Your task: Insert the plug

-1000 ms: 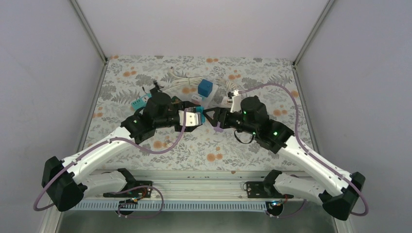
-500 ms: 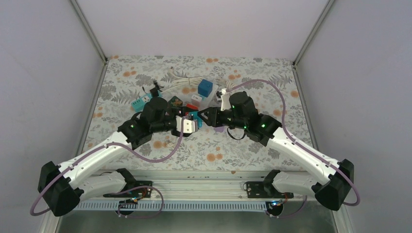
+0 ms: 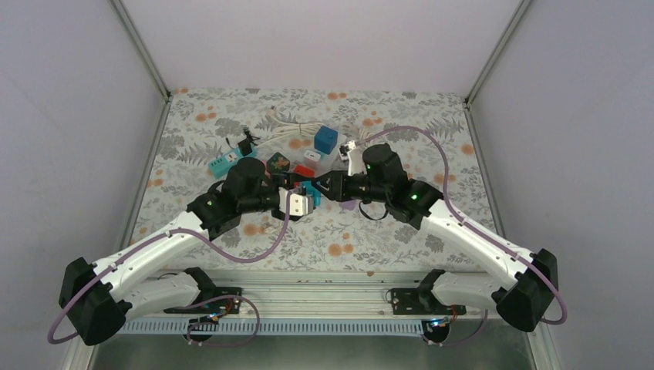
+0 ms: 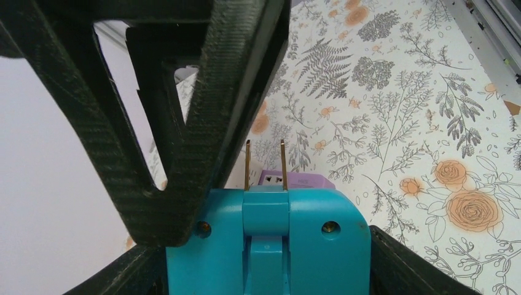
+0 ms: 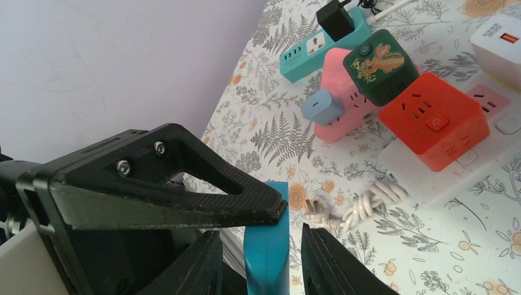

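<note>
My left gripper [image 3: 302, 196] is shut on a teal plug [image 3: 309, 187] and holds it above the table. In the left wrist view the plug [image 4: 267, 236] fills the space between my jaws, its two brass prongs [image 4: 265, 166] pointing away from me. A purple socket adapter [image 4: 301, 180] lies on the table just beyond them; it also shows in the top view [image 3: 347, 205]. My right gripper [image 3: 322, 185] meets the left one head-on. In the right wrist view its fingers [image 5: 206, 264] stand open on either side of the plug [image 5: 267, 246], with a gap on each side.
Behind the grippers lie a pink socket block [image 5: 344, 114], a green cube [image 5: 376, 64], a red cube socket [image 5: 433, 120], a teal power strip [image 5: 319, 46] and a coiled white cord with a plug [image 5: 362, 203]. A blue cube [image 3: 326, 139] sits further back.
The right arm has swung left and its open gripper now straddles the teal plug. The left gripper has shifted slightly toward the near edge, still holding the plug.
</note>
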Robot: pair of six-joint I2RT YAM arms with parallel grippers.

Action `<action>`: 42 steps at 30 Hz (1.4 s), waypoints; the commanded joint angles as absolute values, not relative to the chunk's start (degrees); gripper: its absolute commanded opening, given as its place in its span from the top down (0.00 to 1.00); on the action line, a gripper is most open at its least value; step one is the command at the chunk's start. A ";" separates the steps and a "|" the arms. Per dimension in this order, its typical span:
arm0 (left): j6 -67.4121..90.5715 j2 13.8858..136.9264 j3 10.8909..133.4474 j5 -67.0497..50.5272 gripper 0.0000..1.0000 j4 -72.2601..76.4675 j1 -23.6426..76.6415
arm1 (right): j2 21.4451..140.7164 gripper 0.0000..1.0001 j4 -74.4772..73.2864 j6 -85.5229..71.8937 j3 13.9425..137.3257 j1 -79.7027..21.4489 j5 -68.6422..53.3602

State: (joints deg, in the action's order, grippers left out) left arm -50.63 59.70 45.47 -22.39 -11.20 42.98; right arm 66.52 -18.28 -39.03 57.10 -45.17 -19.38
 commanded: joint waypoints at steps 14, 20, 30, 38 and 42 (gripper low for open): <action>-51.48 57.85 44.38 -24.17 0.34 -5.43 43.35 | 66.28 0.96 -14.39 -39.32 54.86 -44.01 -20.84; -46.98 57.58 44.60 -23.63 0.00 -3.31 43.32 | 60.20 0.96 -10.93 -37.81 53.17 -43.29 -17.55; -17.90 55.03 47.82 -24.90 0.00 9.99 43.16 | 48.25 0.97 -9.84 -30.47 51.15 -42.19 -4.76; 10.95 52.90 50.12 -21.21 0.00 14.97 40.16 | 45.59 0.97 -5.65 -25.46 51.53 -42.19 -10.27; 14.99 56.01 57.70 -30.15 0.00 5.43 36.91 | 46.84 0.97 -3.68 -24.25 52.31 -42.23 -15.35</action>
State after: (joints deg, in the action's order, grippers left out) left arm 3.95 53.95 51.88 -23.16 9.58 39.18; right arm 46.13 -8.21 -27.42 51.68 -42.59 -10.37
